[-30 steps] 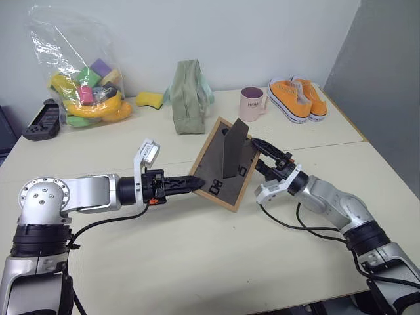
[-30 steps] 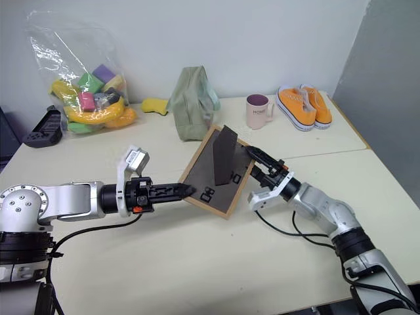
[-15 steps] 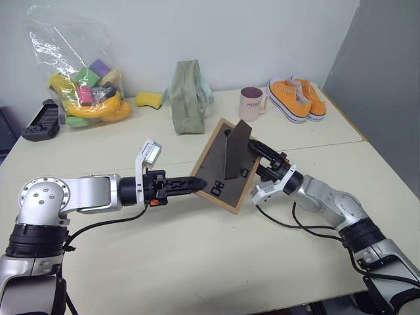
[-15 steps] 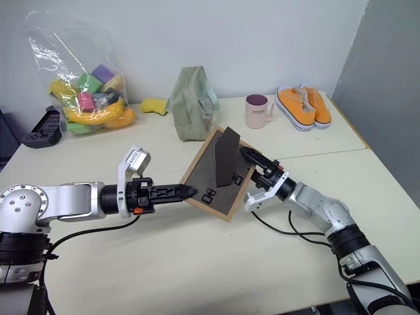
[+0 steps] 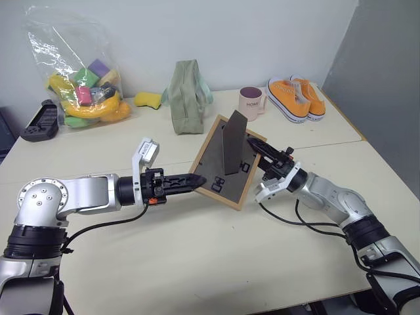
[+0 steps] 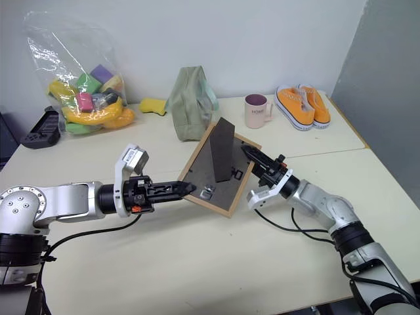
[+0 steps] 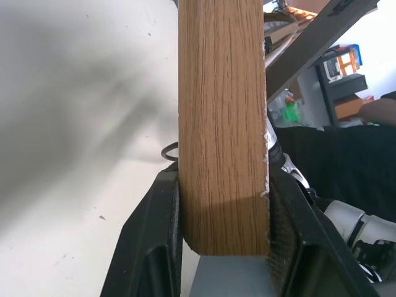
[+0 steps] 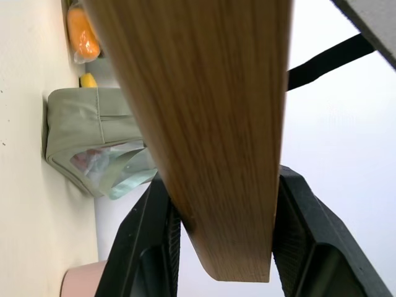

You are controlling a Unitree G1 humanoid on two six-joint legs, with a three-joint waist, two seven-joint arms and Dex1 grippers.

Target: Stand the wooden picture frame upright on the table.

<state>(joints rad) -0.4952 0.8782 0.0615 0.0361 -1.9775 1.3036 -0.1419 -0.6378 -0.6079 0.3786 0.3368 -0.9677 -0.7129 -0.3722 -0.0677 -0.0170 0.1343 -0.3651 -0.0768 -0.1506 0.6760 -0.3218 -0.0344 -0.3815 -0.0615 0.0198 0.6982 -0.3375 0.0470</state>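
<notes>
So I've got the wooden picture frame held up off the worktop, tilted with its dark back and folded-out stand facing me, and one hand on each side. My left hand is clamped on the lower-left edge and my right hand sits around the right edge with wood between its fingers, though I can't tell if that one's actually gripping. The long axis leans away from me, so I reckon the bottom edge and stand need to come down together.

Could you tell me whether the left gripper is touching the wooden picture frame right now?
Touching. In the left wrist view, the wooden picture frame sits wedged between the left gripper's two black fingers, with no gap on either side.
</notes>
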